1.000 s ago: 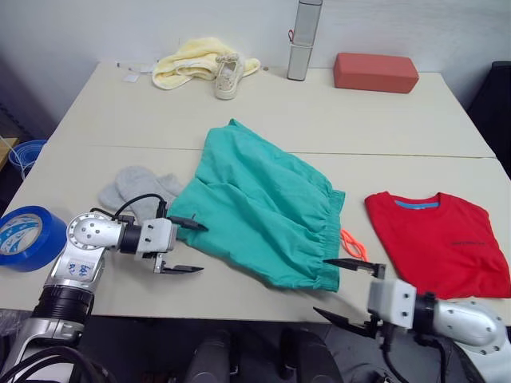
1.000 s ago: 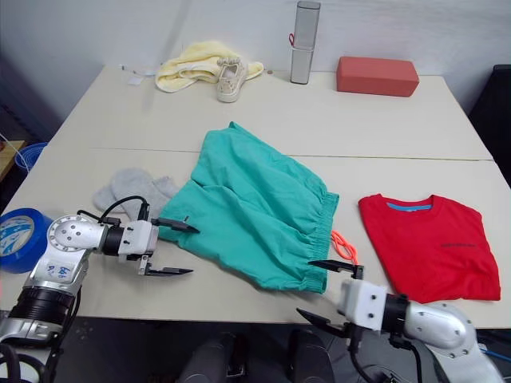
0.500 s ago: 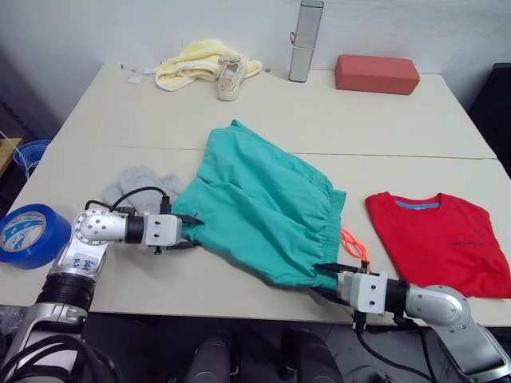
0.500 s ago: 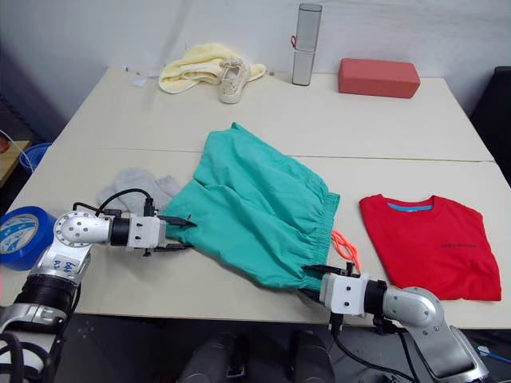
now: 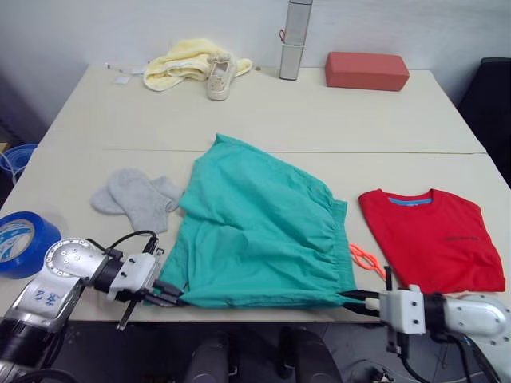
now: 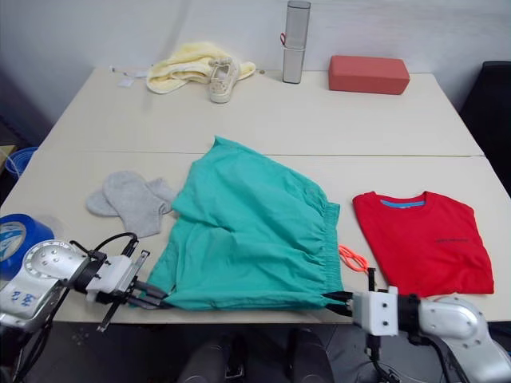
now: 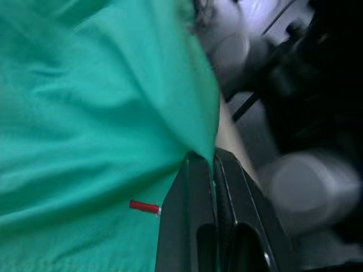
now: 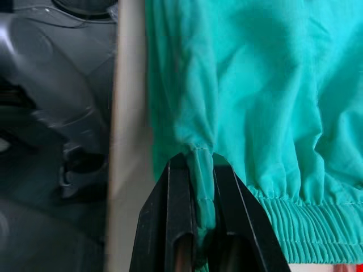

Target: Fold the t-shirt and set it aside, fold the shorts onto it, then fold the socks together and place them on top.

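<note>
Two near corners of the soft teal-green fabric shorts point(image 5: 259, 231) are pinched between closed black fingers, left gripper point(image 5: 169, 298) and right gripper point(image 5: 357, 300), at the counter point(image 5: 335, 120) edge; the limp, light cloth will likely sag between them.

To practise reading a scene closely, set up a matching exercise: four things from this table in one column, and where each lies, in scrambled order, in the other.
Things:
1. shorts
2. t-shirt
3. socks
4. red-brown block

Places:
A. far edge of the table, right of the clear plastic container
B. folded, near right of the table
C. pinched at both near corners by the left gripper and right gripper
D. left of the shorts

Pairs: 1-C, 2-B, 3-D, 4-A
</note>
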You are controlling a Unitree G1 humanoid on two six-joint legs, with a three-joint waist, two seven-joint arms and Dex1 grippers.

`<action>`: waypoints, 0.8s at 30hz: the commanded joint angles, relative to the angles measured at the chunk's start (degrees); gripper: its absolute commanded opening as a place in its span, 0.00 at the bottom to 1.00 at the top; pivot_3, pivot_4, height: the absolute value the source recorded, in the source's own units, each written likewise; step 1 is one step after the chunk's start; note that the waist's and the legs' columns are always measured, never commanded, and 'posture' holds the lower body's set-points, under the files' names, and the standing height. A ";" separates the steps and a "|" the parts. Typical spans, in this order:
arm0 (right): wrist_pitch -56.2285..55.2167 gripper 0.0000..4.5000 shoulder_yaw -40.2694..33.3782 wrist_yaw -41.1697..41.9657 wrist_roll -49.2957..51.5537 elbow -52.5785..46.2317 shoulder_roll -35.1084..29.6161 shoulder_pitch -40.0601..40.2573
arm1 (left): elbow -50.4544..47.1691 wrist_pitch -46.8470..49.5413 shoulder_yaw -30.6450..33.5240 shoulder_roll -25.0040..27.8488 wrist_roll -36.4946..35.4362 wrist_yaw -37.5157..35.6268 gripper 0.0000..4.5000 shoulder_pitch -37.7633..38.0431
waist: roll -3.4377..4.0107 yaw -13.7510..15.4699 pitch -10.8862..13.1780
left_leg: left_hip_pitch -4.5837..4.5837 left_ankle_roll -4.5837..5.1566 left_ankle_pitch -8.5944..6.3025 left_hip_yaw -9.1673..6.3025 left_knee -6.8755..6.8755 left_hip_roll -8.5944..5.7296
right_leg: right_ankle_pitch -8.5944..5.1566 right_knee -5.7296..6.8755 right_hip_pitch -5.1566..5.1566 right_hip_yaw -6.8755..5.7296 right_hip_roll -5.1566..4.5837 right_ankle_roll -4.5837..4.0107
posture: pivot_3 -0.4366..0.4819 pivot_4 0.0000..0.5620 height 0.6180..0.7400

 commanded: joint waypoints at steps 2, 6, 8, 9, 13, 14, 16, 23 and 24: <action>-3.69 0.00 -4.55 3.85 3.32 2.26 -1.79 3.17 | -12.06 9.12 3.47 1.65 -5.47 3.87 0.00 8.03 | 0.03 0.22 0.01 | 0.11 -0.20 -0.16 -0.04 -0.02 0.00 | 0.00 -0.06 0.16 -0.01 -0.03 0.00 | 0.48 0.27 1.00; -4.65 0.00 -6.35 8.05 7.90 2.00 -2.05 7.10 | -17.54 15.51 6.13 3.41 -7.34 6.16 0.00 11.99 | 0.03 0.28 0.02 | 0.13 -0.25 -0.18 -0.11 -0.02 0.00 | -0.03 -0.09 0.21 -0.04 -0.03 -0.05 | 0.48 0.27 1.00; -4.56 0.00 -6.91 9.58 10.23 1.07 -1.83 8.16 | -18.49 18.93 7.60 4.31 -9.21 6.53 0.00 11.76 | 0.05 0.33 0.02 | 0.13 -0.29 -0.19 -0.16 -0.03 0.00 | -0.06 -0.09 0.21 -0.08 -0.02 -0.11 | 0.48 0.27 1.00; -3.85 0.00 -7.18 10.24 11.70 0.30 -1.81 8.44 | -18.53 20.67 8.28 4.97 -10.33 6.29 0.00 11.00 | 0.05 0.25 0.02 | 0.13 -0.29 -0.18 -0.17 -0.03 0.01 | -0.07 -0.09 0.21 -0.09 -0.02 -0.12 | 0.48 0.27 1.00; 2.56 0.00 -9.25 12.49 19.00 -4.41 -3.41 10.27 | -16.93 31.45 10.48 10.41 -16.06 4.21 0.00 5.35 | 0.12 0.22 0.06 | 0.12 -0.32 -0.17 -0.20 -0.03 0.02 | -0.08 -0.08 0.21 -0.11 -0.02 -0.14 | 0.48 0.27 1.00; 4.67 0.00 -9.89 12.70 20.56 -5.51 -3.93 10.64 | -16.05 34.70 10.73 12.00 -17.97 3.42 0.00 3.21 | 0.15 0.23 0.08 | 0.12 -0.32 -0.17 -0.20 -0.03 0.02 | -0.08 -0.08 0.21 -0.11 -0.02 -0.15 | 0.48 0.27 1.00; 11.50 0.00 -11.65 11.63 25.07 -8.30 -5.37 11.73 | -13.73 39.86 10.38 14.47 -20.55 2.00 0.00 -1.96 | 0.15 0.29 0.08 | 0.10 -0.34 -0.18 -0.25 -0.03 0.02 | -0.09 -0.09 0.21 -0.14 -0.02 -0.16 | 0.48 0.27 1.00; 29.95 0.00 -12.05 3.95 35.43 -11.67 -6.24 2.90 | 2.38 41.39 -1.55 10.60 -11.88 -2.73 0.00 -27.46 | 0.28 0.47 0.13 | 0.04 -0.41 -0.16 -0.27 -0.03 0.00 | -0.11 -0.09 0.16 -0.21 0.00 -0.19 | 0.48 0.27 1.00; 32.69 0.00 -11.60 2.07 36.63 -11.16 -5.92 0.66 | 7.30 39.17 -3.33 7.03 -8.89 -1.35 0.00 -32.57 | 0.28 0.61 0.14 | 0.05 -0.42 -0.16 -0.26 -0.05 0.00 | -0.11 -0.08 0.15 -0.21 0.00 -0.20 | 0.48 0.27 1.00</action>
